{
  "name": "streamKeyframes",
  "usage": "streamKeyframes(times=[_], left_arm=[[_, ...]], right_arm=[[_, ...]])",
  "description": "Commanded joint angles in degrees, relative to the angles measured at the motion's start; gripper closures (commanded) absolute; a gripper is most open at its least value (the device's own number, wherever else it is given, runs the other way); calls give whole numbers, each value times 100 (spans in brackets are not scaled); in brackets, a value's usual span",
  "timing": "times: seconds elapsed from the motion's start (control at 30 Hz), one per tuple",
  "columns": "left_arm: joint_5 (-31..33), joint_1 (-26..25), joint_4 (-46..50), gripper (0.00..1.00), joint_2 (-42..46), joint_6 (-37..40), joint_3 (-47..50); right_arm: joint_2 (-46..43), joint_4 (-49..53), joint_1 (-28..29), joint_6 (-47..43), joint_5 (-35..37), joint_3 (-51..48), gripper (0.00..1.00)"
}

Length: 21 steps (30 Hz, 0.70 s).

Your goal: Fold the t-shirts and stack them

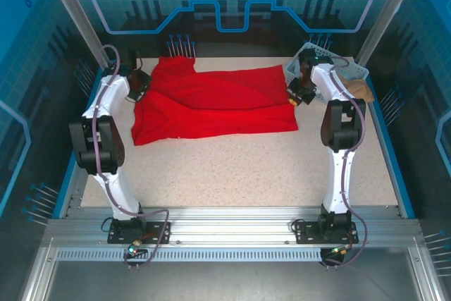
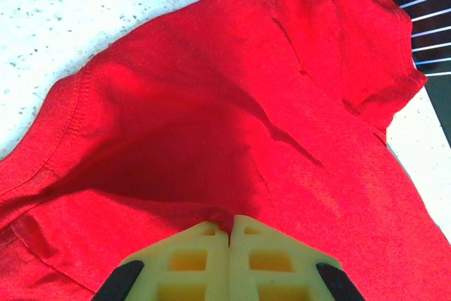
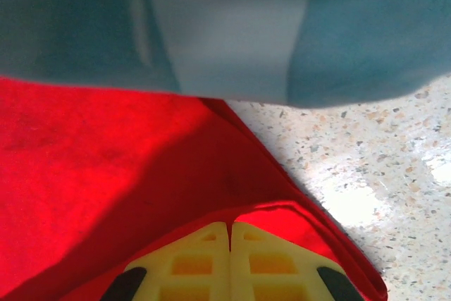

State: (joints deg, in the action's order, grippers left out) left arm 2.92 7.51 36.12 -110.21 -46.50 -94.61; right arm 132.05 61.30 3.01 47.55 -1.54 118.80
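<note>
Your red shirt [image 1: 218, 100] lies across the far half of the table [image 1: 239, 174] with its long axis running left to right, and you have an arm at each end. The left gripper [image 1: 139, 88] sits at its left end and the right gripper [image 1: 296, 94] at its right end, so neither arm has to reach. In the left wrist view the yellow fingers [image 2: 197, 262] are pressed together with a tuck of red cloth pinched at their tips, below a sleeve seam. In the right wrist view the right gripper is closed the same way on the shirt's edge at a corner. The coming fold, as I judge it, depends on carrying both ends together across that long axis, towards you, where the speckled table is bare and roomy. Mind the right side: the pale blue basket [image 1: 358, 70] stands just beside the right gripper in the far right corner, so draw away from it. The cloth looks rumpled near the left end and may drag unevenly.
</note>
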Motion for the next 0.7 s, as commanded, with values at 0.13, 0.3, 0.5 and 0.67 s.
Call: streamKeyframes(times=[0.13, 0.3, 0.5, 0.67], left_arm=[[-117, 114, 224, 100, -317, 224, -319], [-167, 161, 372, 88, -498, 427, -495], [112, 172, 977, 41, 51, 747, -330], [-3, 271, 1213, 39, 1191, 74, 1264]], right_arm=[[380, 164, 91, -86, -132, 353, 100], [497, 167, 93, -351, -338, 549, 92], [-530, -127, 79, -485, -72, -224, 49], [-1710, -646, 52, -211, -143, -2004, 48]])
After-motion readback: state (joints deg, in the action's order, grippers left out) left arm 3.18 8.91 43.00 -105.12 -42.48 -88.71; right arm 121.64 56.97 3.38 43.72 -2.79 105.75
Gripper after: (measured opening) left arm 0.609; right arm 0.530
